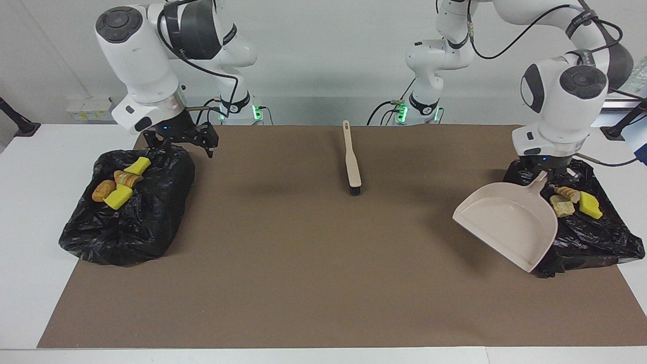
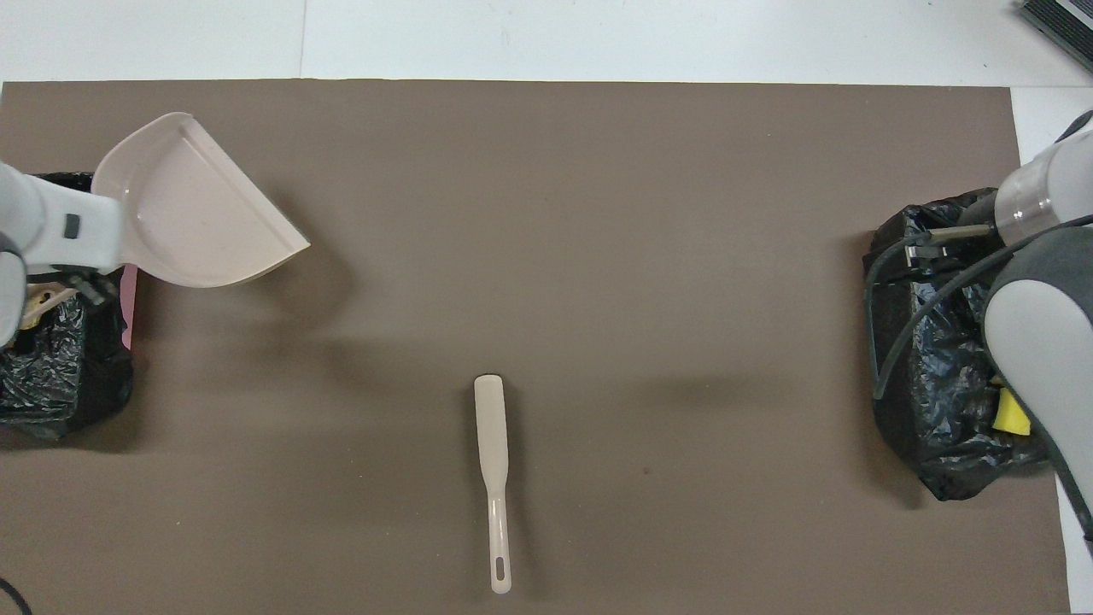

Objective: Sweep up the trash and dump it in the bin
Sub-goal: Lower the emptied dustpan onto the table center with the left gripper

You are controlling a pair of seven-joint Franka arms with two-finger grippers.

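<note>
A brown mat (image 1: 313, 263) covers a white table (image 1: 30, 202) before a pale wall. The brush (image 1: 351, 163) lies at the mat's back edge, open mat on either side of it. Trash (image 1: 119, 182) sits in lined bins (image 1: 126, 222) at both ends. The left gripper (image 1: 543, 172), clamped on the dustpan (image 1: 505, 222) handle, holds it over one bin's edge; the right gripper (image 1: 179, 144), spread, hangs over the other's rim.

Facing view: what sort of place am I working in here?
Probably a robotics lab bench: a white table under a brown mat, two bag-lined bins of trash, and a staged brush.
</note>
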